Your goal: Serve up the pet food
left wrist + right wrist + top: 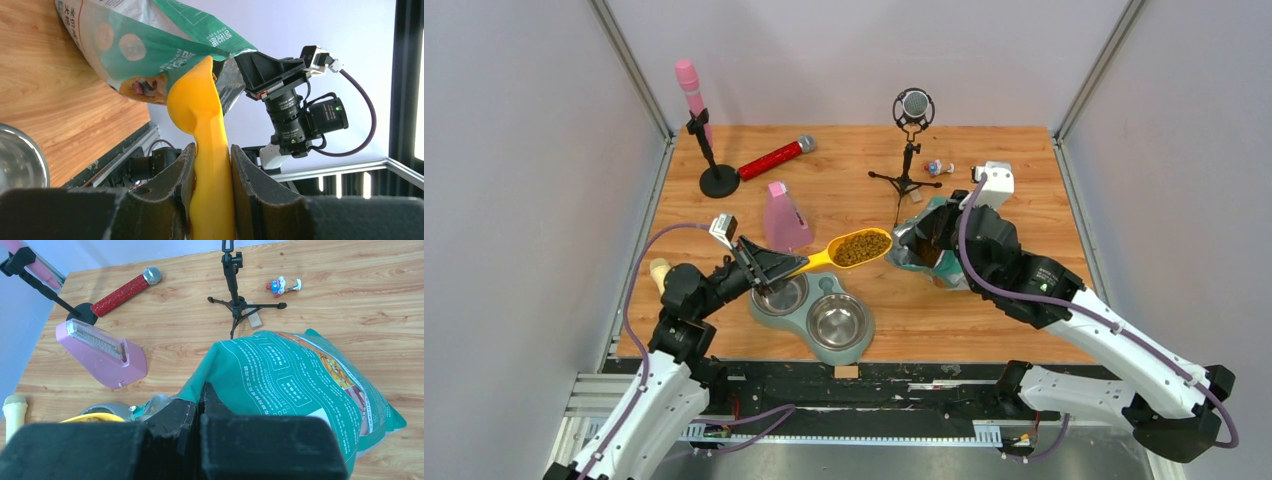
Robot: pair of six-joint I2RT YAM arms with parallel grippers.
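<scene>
My left gripper (pixel 776 264) is shut on the handle of a yellow scoop (pixel 836 252) whose bowl holds a heap of brown pet food (pixel 860 246), raised beside the open bag. In the left wrist view the handle (pixel 212 165) is clamped between both fingers. The teal-and-silver bag (pixel 929 240) lies at centre right; my right gripper (pixel 944 222) is shut on its rim, the bag's edge (pixel 220 385) pinched between the fingers. The grey double bowl (pixel 819 308) sits in front with two steel cups; the left cup is partly hidden by my left gripper.
A pink metronome (pixel 785 216) stands just behind the scoop. A black mic stand with pink mic (pixel 703 140), a red glitter microphone (pixel 774 158), a tripod microphone (pixel 910 140) and a small toy (pixel 938 167) sit at the back. A cream microphone (pixel 660 270) lies at the left edge.
</scene>
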